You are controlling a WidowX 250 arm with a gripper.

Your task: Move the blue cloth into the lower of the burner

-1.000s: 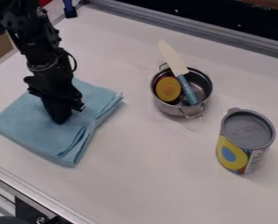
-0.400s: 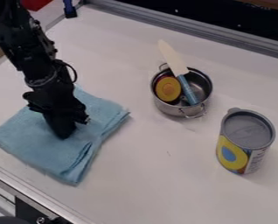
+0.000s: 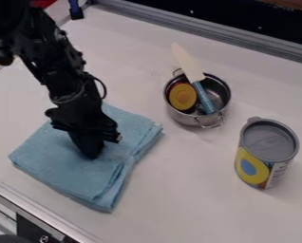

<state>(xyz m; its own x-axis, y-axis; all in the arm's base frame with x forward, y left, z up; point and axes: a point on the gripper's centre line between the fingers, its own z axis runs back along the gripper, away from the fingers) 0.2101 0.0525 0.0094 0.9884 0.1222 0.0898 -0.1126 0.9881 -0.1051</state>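
The black gripper (image 3: 92, 153) points down onto the middle of the folded blue cloth (image 3: 58, 163), its tip touching the top layer. Flat on the white table at the left lies the cloth, its folded edges facing right. Part of the cloth is hidden behind the gripper. I see no burner.
Right of the cloth stands a small metal pot (image 3: 184, 117) holding a yellow round item (image 3: 183, 96) and a knife (image 3: 189, 64) with a blue handle. A can (image 3: 268, 142) stands farther right. A metal rail (image 3: 204, 31) runs along the back.
Both the gripper and the blue cloth have shifted together to the right and toward the front edge. The pot and the can have stayed put.
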